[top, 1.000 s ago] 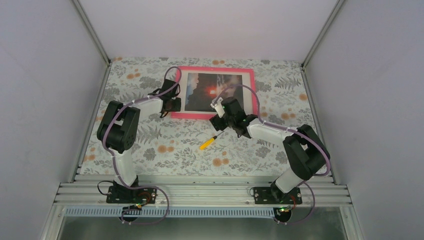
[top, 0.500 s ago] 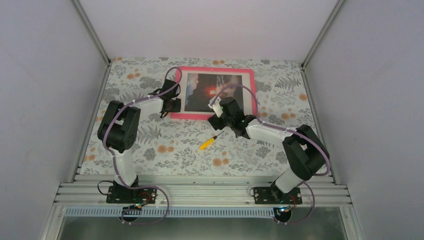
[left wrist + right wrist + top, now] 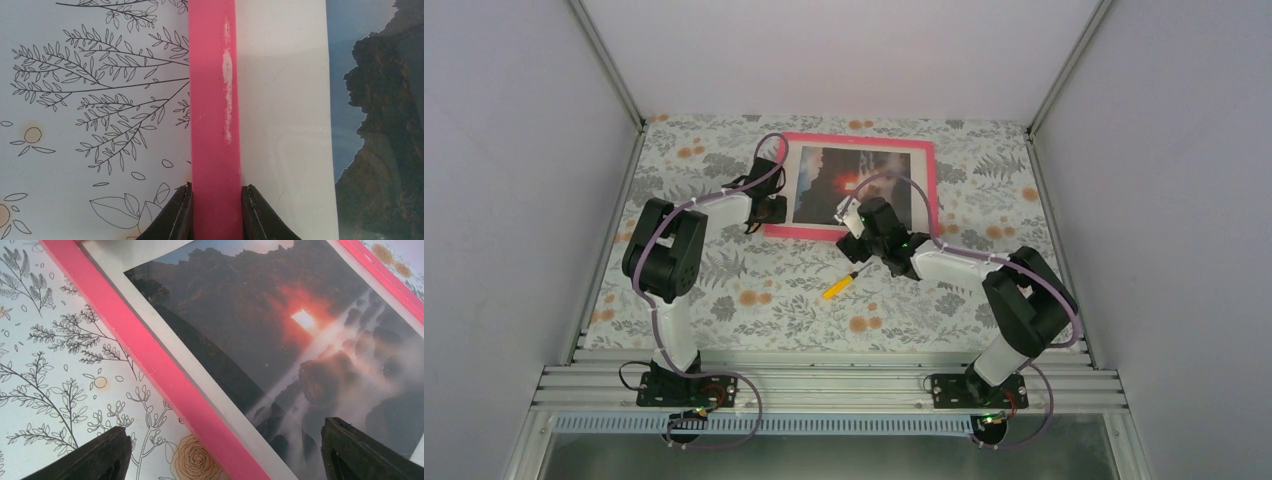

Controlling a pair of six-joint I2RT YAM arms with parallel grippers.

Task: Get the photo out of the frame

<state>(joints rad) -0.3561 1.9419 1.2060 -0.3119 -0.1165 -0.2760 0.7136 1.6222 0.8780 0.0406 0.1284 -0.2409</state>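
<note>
The frame lies face up at the back of the table, its thin pink border around a white mat. The photo of dark rocks and a red sun sits inside it. My left gripper is shut on the frame's left pink bar, one finger on each side. Close up, my left gripper has the mat and the photo to its right. My right gripper hovers open over the frame's near edge. In its wrist view, the right gripper spans the pink bar and the photo.
A yellow-handled screwdriver lies on the floral tablecloth just in front of the frame, below my right gripper. Plain grey walls close in the table on the left, right and back.
My right gripper has shifted slightly left along the frame's near edge and opened a little wider. The left gripper keeps its hold on the frame's left bar.
</note>
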